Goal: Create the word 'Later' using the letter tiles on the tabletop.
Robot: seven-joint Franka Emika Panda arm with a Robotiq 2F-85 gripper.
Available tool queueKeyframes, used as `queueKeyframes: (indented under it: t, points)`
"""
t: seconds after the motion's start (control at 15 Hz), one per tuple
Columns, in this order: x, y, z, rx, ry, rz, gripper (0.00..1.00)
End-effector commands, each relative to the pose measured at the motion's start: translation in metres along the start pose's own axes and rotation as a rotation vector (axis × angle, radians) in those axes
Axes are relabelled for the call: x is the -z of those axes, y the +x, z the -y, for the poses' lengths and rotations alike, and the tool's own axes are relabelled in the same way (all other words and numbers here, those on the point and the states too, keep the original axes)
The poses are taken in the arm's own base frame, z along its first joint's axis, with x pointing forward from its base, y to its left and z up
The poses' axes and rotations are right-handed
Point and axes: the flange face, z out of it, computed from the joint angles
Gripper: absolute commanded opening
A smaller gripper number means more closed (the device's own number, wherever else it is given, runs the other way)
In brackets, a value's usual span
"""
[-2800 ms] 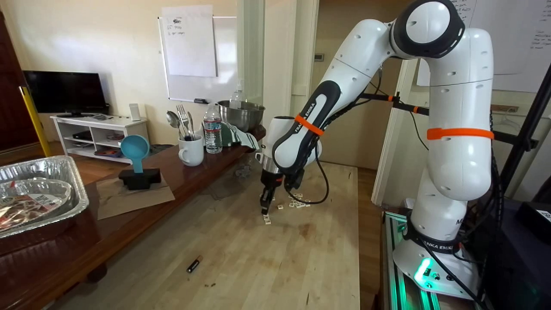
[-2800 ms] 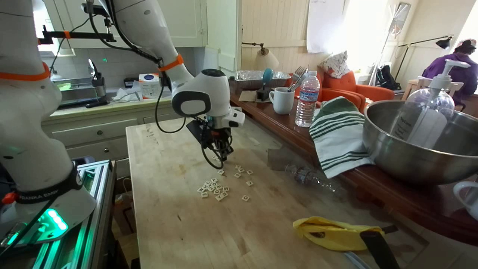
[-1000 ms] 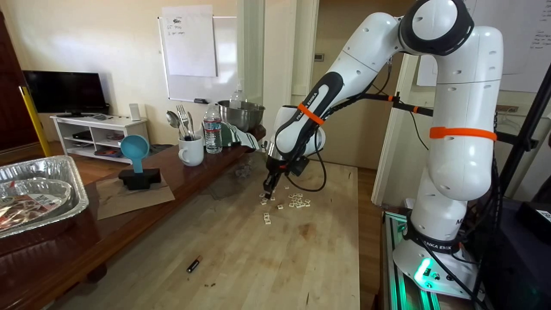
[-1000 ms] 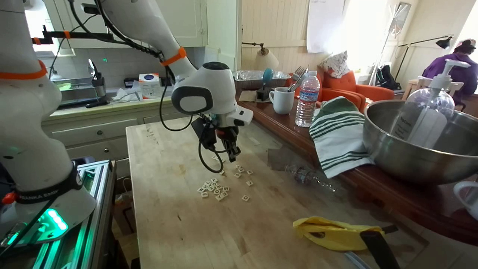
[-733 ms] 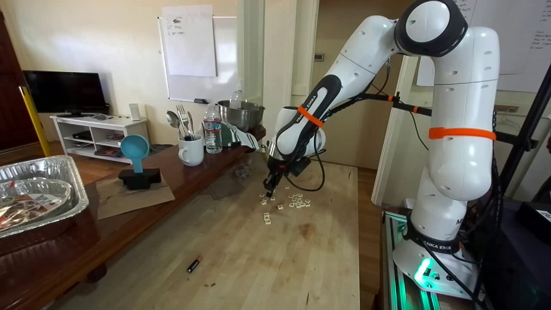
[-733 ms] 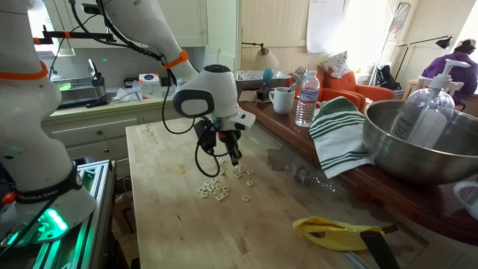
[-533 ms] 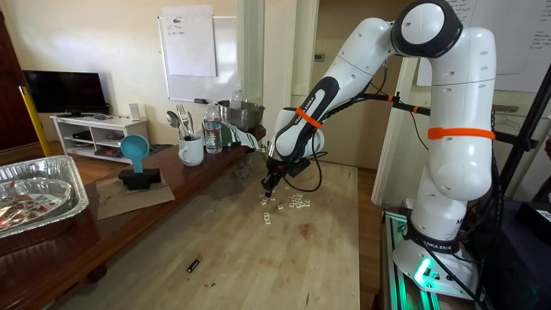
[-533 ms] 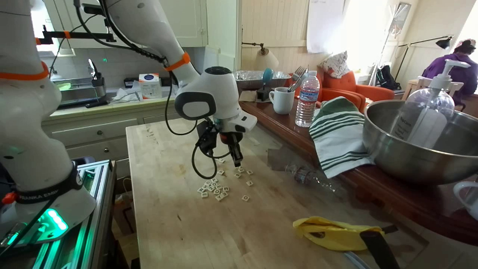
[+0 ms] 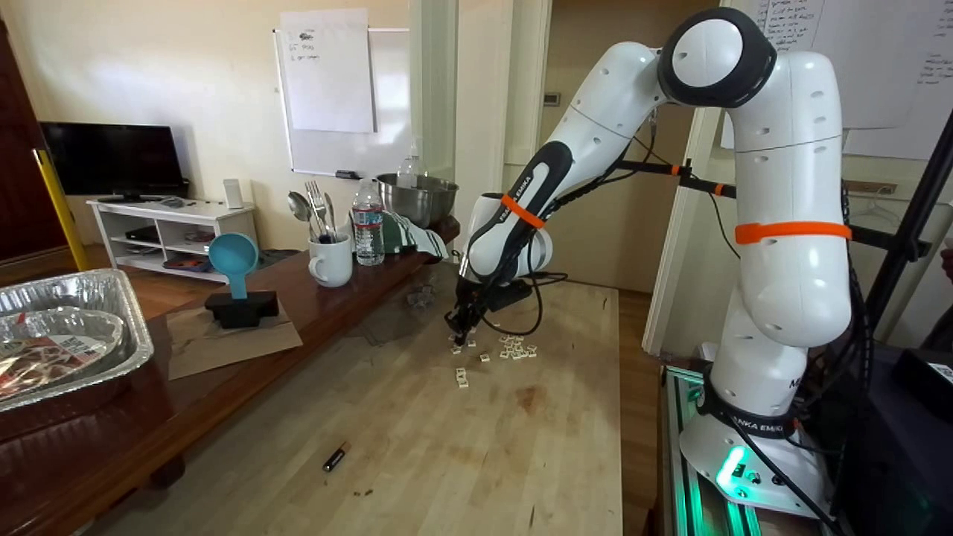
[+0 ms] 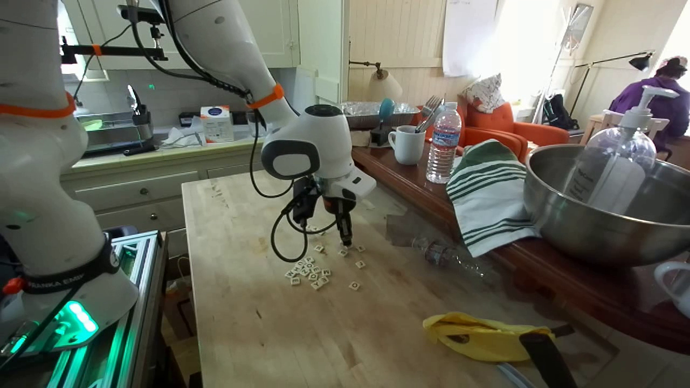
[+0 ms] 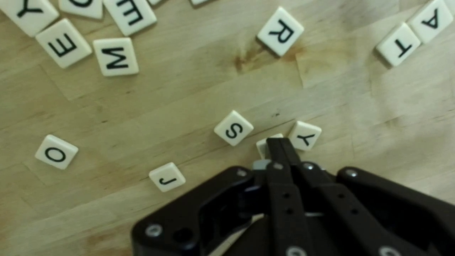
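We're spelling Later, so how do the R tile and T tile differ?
The R tile touches no other tile, while the T tile sits against the A tile. In the wrist view, the R tile is left of the T tile. Both are pale and face up.

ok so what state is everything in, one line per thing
Claw: shut
Tiles: face up where readable
A and T: side by side, seemingly touching
Water bottle: upright
Clear bottle: on its side
Mug: upright, cutlery in it
Bowl: upright, pump bottle inside
Towel: draped over the ledge
Battery: lying on its side
TV: screen dark
Base light: lit green
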Motion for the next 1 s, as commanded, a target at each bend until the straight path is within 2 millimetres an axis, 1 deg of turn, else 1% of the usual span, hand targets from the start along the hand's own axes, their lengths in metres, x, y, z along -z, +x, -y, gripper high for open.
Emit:
queueKeyframes:
  t: [0.0, 0.13, 0.53, 0.8, 0.93]
  points:
    - [-0.0128, 0.0063, 0.0035, -0.051, 0.001, 0.010, 0.00]
    - [-0.0167, 0.0070, 0.0038, -0.034, -0.004, 0.041, 0.00]
    - [-0.0159, 0.0012, 0.0038, 0.145, -0.053, 0.131, 0.00]
    - [-0.0134, 0.0023, 0.0043, 0.220, -0.091, 0.126, 0.00]
    - [-0.0093, 0.0042, 0.0053, 0.214, -0.070, 0.087, 0.00]
